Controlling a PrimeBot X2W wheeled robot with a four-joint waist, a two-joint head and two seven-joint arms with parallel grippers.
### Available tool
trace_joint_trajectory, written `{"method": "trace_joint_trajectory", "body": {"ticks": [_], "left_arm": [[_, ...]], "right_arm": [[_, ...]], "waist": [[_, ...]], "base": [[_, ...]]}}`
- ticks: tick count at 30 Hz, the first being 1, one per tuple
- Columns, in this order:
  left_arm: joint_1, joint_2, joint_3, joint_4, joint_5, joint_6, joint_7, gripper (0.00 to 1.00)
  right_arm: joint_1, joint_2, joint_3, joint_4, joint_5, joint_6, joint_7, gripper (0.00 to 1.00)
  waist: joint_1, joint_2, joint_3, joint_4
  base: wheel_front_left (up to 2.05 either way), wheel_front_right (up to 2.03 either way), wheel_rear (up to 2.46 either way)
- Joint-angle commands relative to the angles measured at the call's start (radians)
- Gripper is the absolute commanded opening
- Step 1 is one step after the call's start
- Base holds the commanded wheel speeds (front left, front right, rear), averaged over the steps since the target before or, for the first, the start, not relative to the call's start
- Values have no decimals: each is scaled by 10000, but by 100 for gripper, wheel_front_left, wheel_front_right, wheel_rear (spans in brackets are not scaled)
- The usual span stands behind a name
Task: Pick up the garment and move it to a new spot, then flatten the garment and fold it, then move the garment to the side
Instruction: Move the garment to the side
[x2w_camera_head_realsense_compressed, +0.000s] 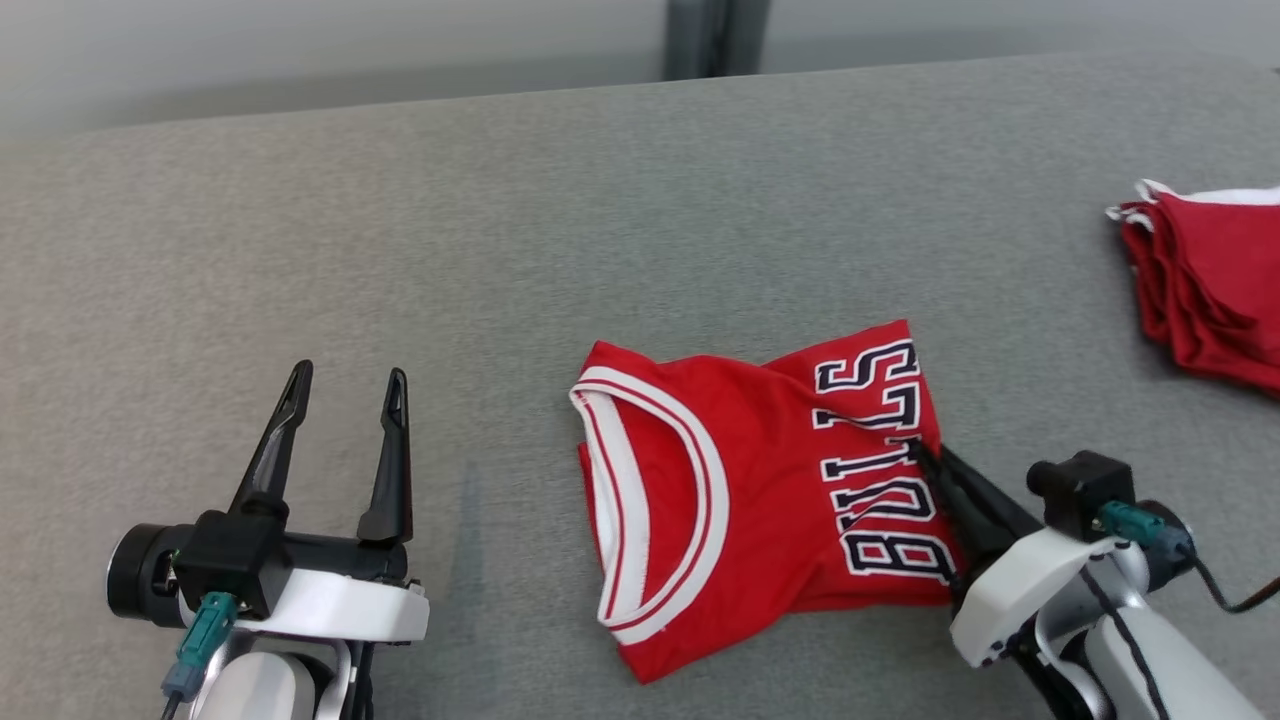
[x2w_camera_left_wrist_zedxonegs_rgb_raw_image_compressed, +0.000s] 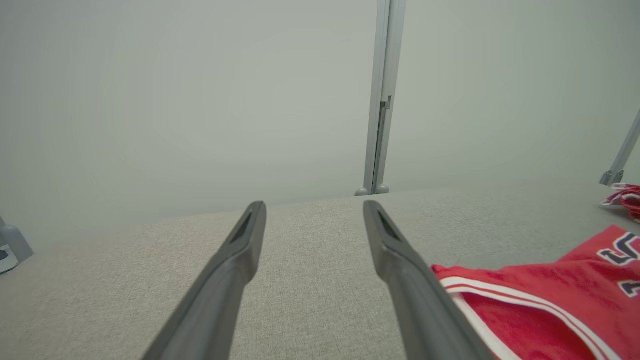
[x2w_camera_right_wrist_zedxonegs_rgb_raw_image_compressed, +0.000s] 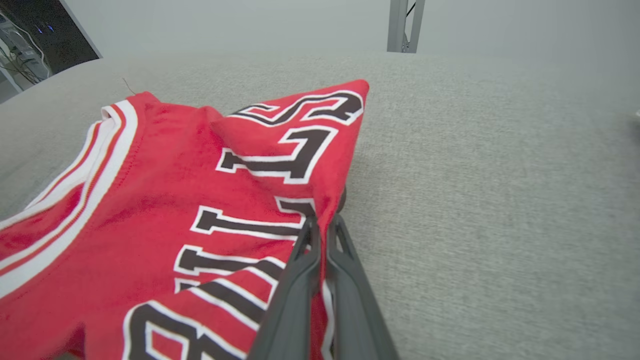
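Presently, the red basketball jersey (x2w_camera_head_realsense_compressed: 760, 490) lies folded into a compact, roughly rectangular packet near the middle of the table covering (x2w_camera_head_realsense_compressed: 500, 220), a grey woven fabric with a fine, matte, felt-like grain. The jersey material is a soft knit with a slightly napped surface. Its neckline trim (x2w_camera_head_realsense_compressed: 690, 450) forms a curved band of white and red stripes on the packet's left half. Block lettering (x2w_camera_head_realsense_compressed: 885, 470) reading BULLS, black with a white outline, runs along the right half, turned sideways in the head view.

The right gripper (x2w_camera_head_realsense_compressed: 925, 455) is clenched on the jersey's right edge, just beside the lettering. In the right wrist view, its two long dark fingers (x2w_camera_right_wrist_zedxonegs_rgb_raw_image_compressed: 320, 222) meet tip to tip with the red cloth (x2w_camera_right_wrist_zedxonegs_rgb_raw_image_compressed: 150, 200) pinched between them, and the fabric rises into a peaked ridge at the far corner.

The left gripper (x2w_camera_head_realsense_compressed: 348, 375) is released, with its tapered fingers spread apart and nothing between them. It sits well apart from the jersey, to the left. In the left wrist view, the fingers (x2w_camera_left_wrist_zedxonegs_rgb_raw_image_compressed: 314, 205) point across bare covering, with the jersey's striped edge (x2w_camera_left_wrist_zedxonegs_rgb_raw_image_compressed: 540, 300) at the lower right.

A stack of red garments (x2w_camera_head_realsense_compressed: 1210, 280) with white edging lies at the table's far right. A grey metal post (x2w_camera_head_realsense_compressed: 715, 38) stands beyond the far edge.
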Motion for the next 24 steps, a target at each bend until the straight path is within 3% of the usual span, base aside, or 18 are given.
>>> {"method": "trace_joint_trajectory", "body": {"ticks": [1, 10, 16, 24], "left_arm": [[-64, 109, -22, -131, 97, -17, -36, 100], [-589, 439, -261, -476, 308, -166, 410, 100], [-942, 647, -450, -714, 471, -276, 792, 100], [-1693, 940, -838, -1120, 786, -548, 1256, 100]], "right_arm": [[-355, -273, -88, 66, 69, -4, -68, 0], [-2683, -412, 106, 1115, 688, -2, -460, 0], [-4362, -573, -235, 2567, 1325, -2, -891, 0], [-6006, -1761, -1077, 4800, 2057, -2, -1550, 0]], "waist": [[0, 0, -42, -1060], [0, 0, 482, -2617], [0, 0, 1082, -2914], [0, 0, 2045, -2663]], "base": [[0, 0, 0], [0, 0, 0], [0, 0, 0], [0, 0, 0]]}}
